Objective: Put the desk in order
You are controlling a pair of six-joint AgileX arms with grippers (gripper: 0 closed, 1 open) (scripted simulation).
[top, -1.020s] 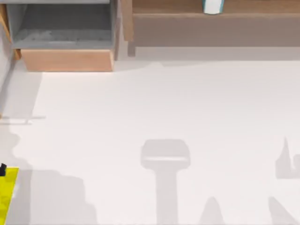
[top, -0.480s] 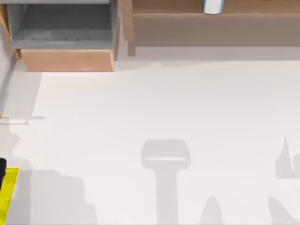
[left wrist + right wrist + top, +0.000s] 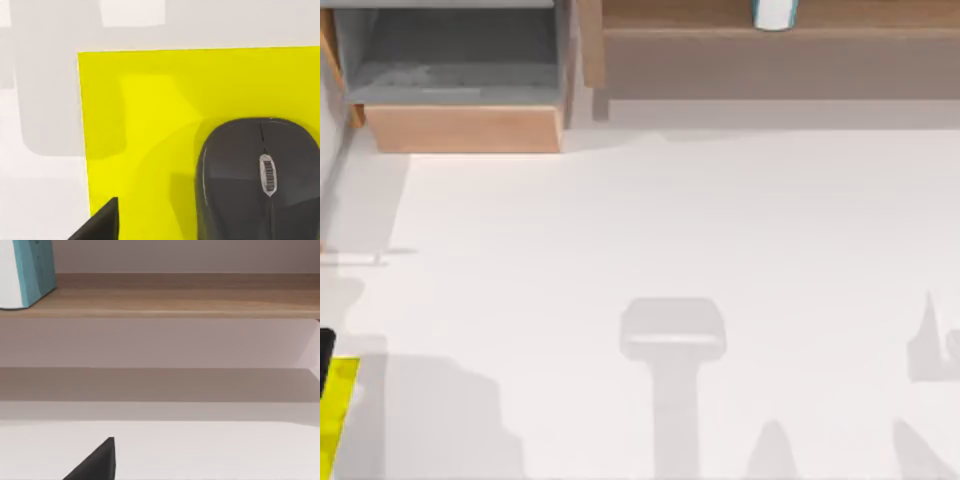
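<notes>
Little had changed across the last second: in the top view a dark shape (image 3: 324,350) at the left edge had lengthened and crept up past the far edge of the yellow pad (image 3: 335,410). Whether it was the arm or the mouse could not be told from above. Everything else on the desk (image 3: 670,220) lay as before.

The left gripper (image 3: 100,225) hung over the pad, with the black mouse (image 3: 257,180) resting on the pad just beside it. Nothing appeared to be held, and how wide the gripper stood could not be told. The grey-lined drawer box (image 3: 460,125) stood open, well away from this gripper.

The right gripper (image 3: 95,462) was parked low over bare white tabletop, facing the wooden shelf unit (image 3: 175,302) ahead of it, on which a blue-and-white item (image 3: 27,272) stood off to one side. Its opening could not be told either.

I judged the small shift to mean that the left arm was drawing away from the mouse. The tidying looked to be well along, with the mouse already set down on the pad.
</notes>
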